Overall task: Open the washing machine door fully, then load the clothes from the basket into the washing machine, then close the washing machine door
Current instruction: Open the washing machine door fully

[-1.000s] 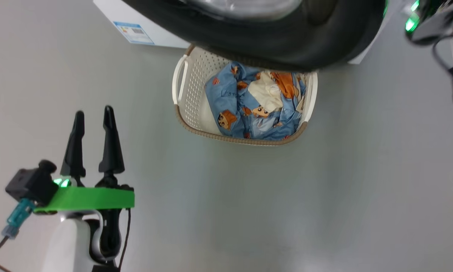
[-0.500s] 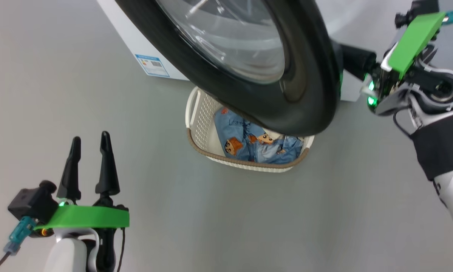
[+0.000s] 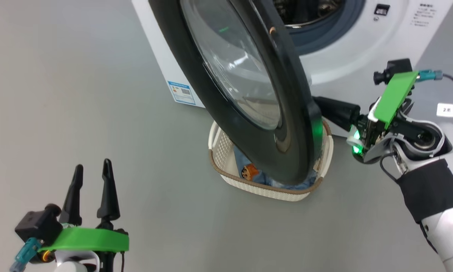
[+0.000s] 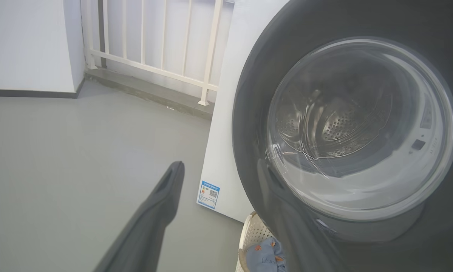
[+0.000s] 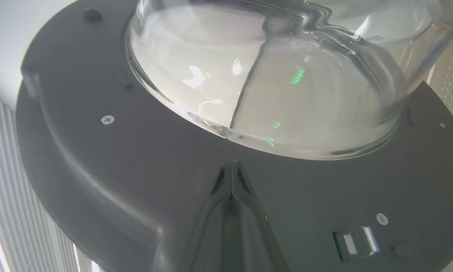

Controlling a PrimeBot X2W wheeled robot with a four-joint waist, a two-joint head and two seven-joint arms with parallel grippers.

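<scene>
Opening the door, step one of three. The washing machine (image 3: 366, 49) stands at the far side of the grey floor, its steel drum exposed. The washing machine door (image 3: 234, 79), hinged on the left, stands swung out toward the near side, at a slant in the head view and judged not yet fully open.

The right gripper (image 5: 232, 166) reaches in from the right, behind the door. Its jaws are pressed together and hold nothing. Their tips lie at the dark inner rim just below the bulging glass; actual contact cannot be confirmed. Closed jaws probably serve here as a single stiff pusher, better suited to swinging a broad panel than a pinch would be.

The left gripper (image 3: 92, 164) hovers low at the near left, well apart from the door, its jaws spread wide and empty, pointing toward the machine. It is plausibly kept clear of the door's arc and ready for picking.

The basket (image 3: 264, 187) sits on the floor just in front of the machine, under the door's lower edge. The clothes (image 3: 249, 172) lie inside it, mostly hidden by the door, so loading must likely wait.
</scene>
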